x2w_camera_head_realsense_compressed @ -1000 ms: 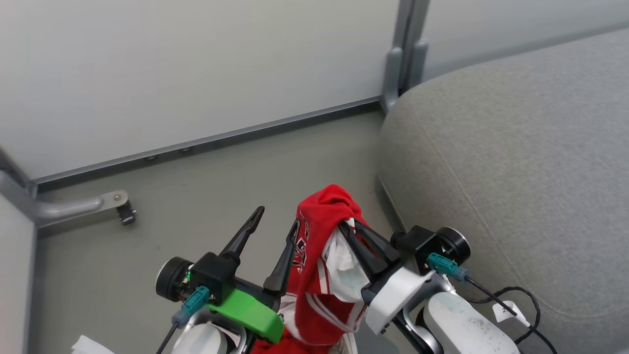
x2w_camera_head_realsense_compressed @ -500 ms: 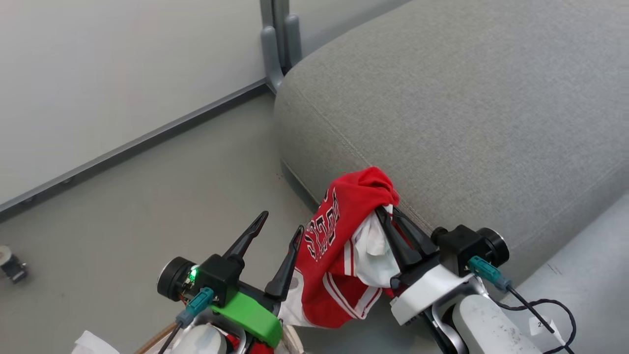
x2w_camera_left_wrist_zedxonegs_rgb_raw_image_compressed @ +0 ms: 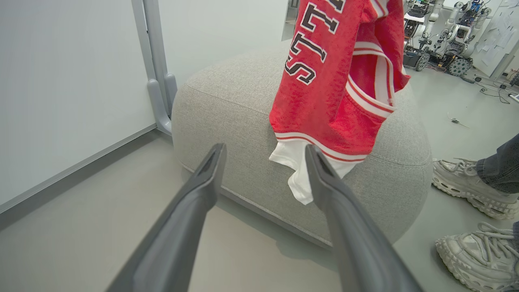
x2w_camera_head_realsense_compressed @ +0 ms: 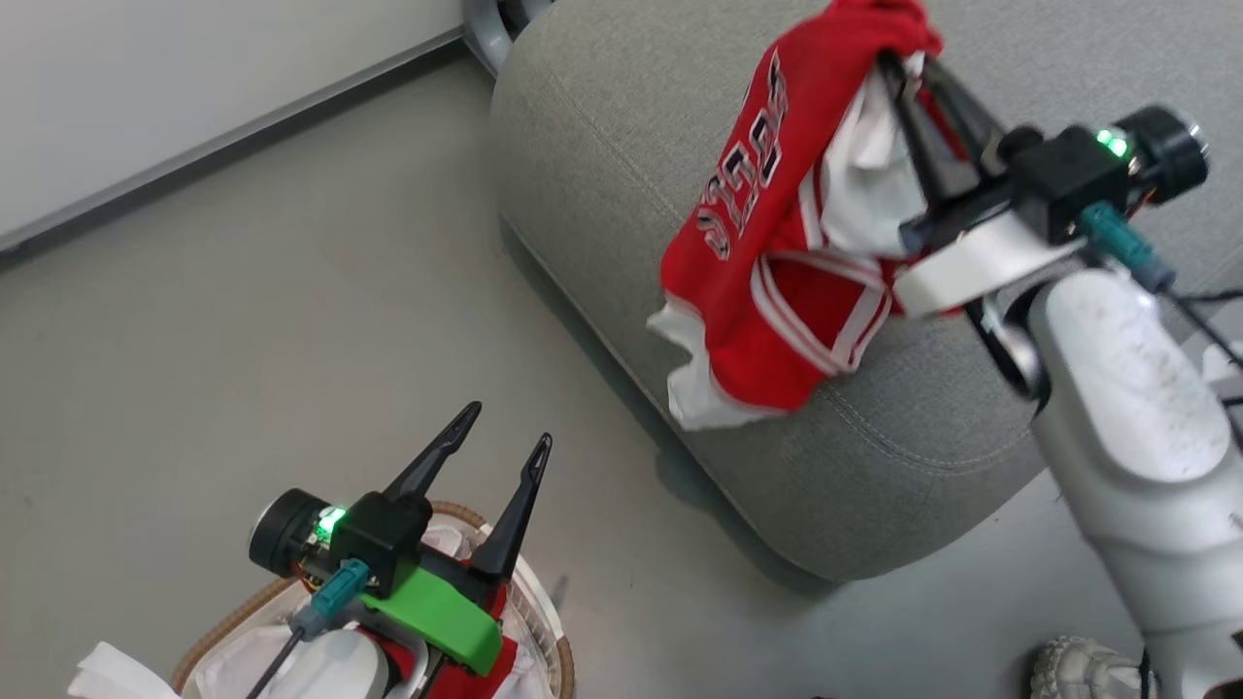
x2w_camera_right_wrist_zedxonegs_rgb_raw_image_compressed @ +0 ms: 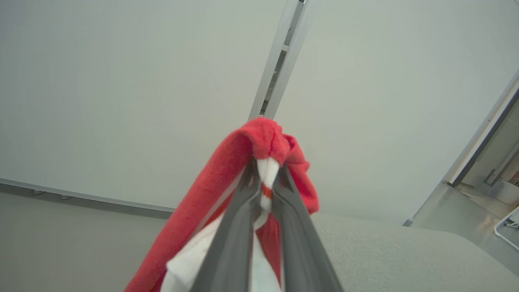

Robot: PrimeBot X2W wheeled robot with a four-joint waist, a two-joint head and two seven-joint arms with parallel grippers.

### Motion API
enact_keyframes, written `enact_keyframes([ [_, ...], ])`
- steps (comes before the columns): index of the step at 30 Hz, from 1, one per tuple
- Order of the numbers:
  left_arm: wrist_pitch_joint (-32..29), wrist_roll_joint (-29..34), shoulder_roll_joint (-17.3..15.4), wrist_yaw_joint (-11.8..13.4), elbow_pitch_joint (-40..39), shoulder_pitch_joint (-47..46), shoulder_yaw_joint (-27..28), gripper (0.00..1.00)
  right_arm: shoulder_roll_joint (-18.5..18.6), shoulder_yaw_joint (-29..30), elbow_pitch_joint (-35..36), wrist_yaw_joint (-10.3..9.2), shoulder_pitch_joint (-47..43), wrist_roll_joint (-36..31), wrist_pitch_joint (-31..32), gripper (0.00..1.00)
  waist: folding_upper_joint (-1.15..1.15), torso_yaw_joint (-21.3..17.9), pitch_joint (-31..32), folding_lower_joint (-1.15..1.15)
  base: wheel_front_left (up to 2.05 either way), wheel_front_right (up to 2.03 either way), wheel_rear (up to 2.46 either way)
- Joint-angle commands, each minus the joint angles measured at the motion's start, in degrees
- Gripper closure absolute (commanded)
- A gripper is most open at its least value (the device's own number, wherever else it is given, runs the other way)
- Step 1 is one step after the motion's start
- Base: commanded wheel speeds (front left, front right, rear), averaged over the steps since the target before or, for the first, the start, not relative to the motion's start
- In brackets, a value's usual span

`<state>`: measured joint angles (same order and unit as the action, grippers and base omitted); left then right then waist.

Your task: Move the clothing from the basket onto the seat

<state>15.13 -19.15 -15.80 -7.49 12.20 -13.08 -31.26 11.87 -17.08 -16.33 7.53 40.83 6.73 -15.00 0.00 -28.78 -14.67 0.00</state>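
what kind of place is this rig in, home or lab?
Most likely a robotics lab or test bay, not a home: other wheeled robots stand in the background, white partition panels sit on a metal post, and the floor is bare grey. The grey seat looks like a prop.

- Right hand [x2w_camera_head_realsense_compressed: 908,66] swings the jersey [x2w_camera_head_realsense_compressed: 757,291] up from beside the seat [x2w_camera_head_realsense_compressed: 602,165] to above it!
- Left hand [x2w_camera_head_realsense_compressed: 511,422], brushing the jersey before, now well apart from it.

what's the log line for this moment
right end effector: shut on red jersey | held over: grey seat | left end effector: open by basket
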Motion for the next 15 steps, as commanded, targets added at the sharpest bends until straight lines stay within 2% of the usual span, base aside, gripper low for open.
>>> enact_keyframes([
  [1, 0.0, -0.6, -1.3, 0.0, -0.4, -1.3, 0.1, 0.0, 0.5, 0.7, -0.8, -0.08, 3.3, -1.0, -0.3, 1.0, 0.0, 3.4, -4.9, 0.0, 0.0, 0.0, 0.0],
  [9, 0.0, -1.4, -5.7, 0.0, -2.3, -3.9, -1.3, 0.0, 5.6, 7.1, -8.8, -0.08, 20.9, -6.9, 1.2, 1.0, 0.0, 8.7, -12.6, 0.0, 0.0, 0.0, 0.0],
  [15, 0.0, -2.2, -7.5, 0.0, -3.2, -6.5, -2.4, 0.0, 7.4, 18.5, -12.9, -0.08, 27.7, -14.9, 4.6, 1.0, 0.0, 13.3, -17.3, 0.0, 0.0, 0.0, 0.0],
])
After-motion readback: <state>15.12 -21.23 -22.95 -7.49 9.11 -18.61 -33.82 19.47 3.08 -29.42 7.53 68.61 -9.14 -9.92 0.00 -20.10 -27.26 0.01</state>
